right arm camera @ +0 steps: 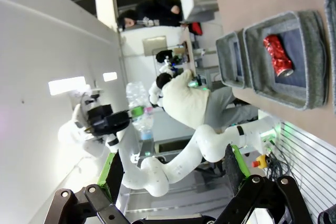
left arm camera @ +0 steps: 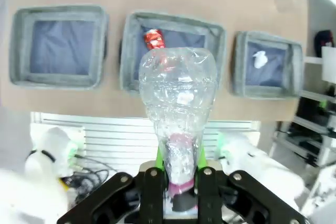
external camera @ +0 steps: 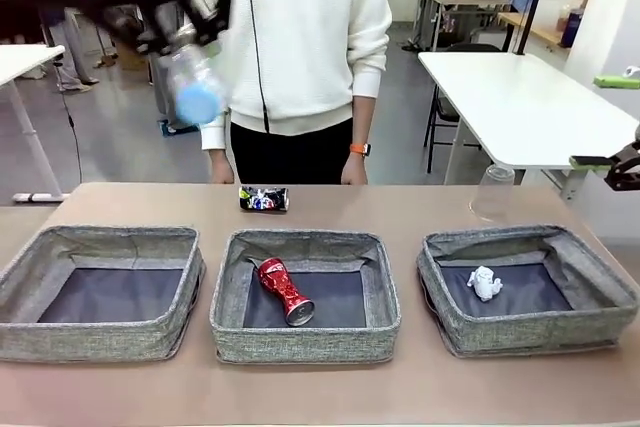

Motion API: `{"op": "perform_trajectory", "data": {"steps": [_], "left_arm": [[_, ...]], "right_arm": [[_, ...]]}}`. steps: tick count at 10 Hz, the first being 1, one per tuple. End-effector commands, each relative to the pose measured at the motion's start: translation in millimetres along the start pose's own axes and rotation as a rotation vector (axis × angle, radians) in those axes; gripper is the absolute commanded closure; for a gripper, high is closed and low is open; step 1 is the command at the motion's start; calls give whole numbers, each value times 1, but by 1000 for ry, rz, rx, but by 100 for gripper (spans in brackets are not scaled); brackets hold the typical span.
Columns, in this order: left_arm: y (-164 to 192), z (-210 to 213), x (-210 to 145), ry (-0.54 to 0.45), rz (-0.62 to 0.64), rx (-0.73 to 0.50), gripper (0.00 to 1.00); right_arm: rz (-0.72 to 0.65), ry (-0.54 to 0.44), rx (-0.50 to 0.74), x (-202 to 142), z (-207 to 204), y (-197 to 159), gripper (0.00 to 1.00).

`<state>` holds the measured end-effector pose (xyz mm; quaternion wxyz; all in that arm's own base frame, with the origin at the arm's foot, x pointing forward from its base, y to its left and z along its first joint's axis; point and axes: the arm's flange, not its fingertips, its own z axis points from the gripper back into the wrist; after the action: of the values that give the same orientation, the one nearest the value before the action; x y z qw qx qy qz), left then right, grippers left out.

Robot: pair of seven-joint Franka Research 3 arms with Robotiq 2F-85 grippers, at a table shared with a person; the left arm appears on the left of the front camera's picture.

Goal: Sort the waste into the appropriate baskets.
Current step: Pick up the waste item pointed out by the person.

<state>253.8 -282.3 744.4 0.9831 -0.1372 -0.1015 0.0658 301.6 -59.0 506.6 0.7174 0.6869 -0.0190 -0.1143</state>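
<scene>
Nearest are the three baskets in a row. The left basket (external camera: 110,240) has only its dark floor, the middle basket (external camera: 305,332) holds the red can (external camera: 284,290) lying on its side, and the right basket (external camera: 530,332) holds the paper wad (external camera: 484,283). Just beyond, on the bare table (external camera: 400,209), the dark can (external camera: 263,199) lies at twelve o'clock from the middle basket. The clear cup (external camera: 493,192) stands at twelve o'clock from the right basket.

Higher up, at ten o'clock in the front view, the left gripper (left arm camera: 181,182) is clenched on the neck end of the plastic bottle (left arm camera: 176,87), held well above the baskets. The right gripper (right arm camera: 170,158) is spread wide and grasps nothing.

The step in hand looks like carrying the bottle to a basket. The next move is probably to lower it over the left one, though motion blur leaves the heading unsure. The fingers should let go only once the bottle is inside the walls. The person (external camera: 300,47) stands at the far edge.
</scene>
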Motion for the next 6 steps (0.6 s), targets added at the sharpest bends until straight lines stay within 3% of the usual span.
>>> {"op": "perform_trajectory", "data": {"steps": [1,2,3,6], "left_arm": [[-15,15,36,32,0,-37,78],[-22,20,39,81,-52,-55,78],[-25,18,40,48,-66,-48,78],[-25,8,41,84,-68,-34,78]], "right_arm": [[-17,1,23,-1,-1,6,0],[-17,1,23,-1,-1,6,0],[-17,1,23,-1,-1,6,0],[-17,1,23,-1,-1,6,0]]}}
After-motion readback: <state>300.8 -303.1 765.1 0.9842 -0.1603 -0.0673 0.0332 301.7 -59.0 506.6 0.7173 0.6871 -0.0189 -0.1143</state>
